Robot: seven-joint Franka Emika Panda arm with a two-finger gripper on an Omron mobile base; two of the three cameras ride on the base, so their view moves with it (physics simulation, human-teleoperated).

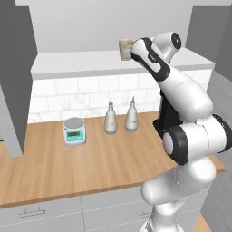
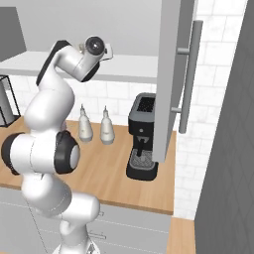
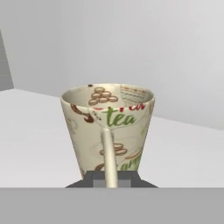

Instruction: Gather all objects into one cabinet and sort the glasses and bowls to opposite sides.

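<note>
**Thin grip on the tumbler at the shelf**

White cabinet shelf floor [image 1: 81,61] above the wooden tabletop [image 1: 68,163] carries the cream-beige printed tumbler [image 1: 125,48], upright near the shelf's middle. The claw [image 1: 132,50] is pinched together on the tumbler's slim handle [image 3: 108,153]. With so narrow a hold, the cup could swivel or slip when moved, tipping onto the shelf or falling to the tabletop.

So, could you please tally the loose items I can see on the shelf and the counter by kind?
Cream tumbler, on the white shelf floor, gripper shut on its handle: 1
Grey-white bottles: 2
Kitchen scale: 1
Black coffee machine: 1
Black-framed grey item: 1
Total: 6
</note>
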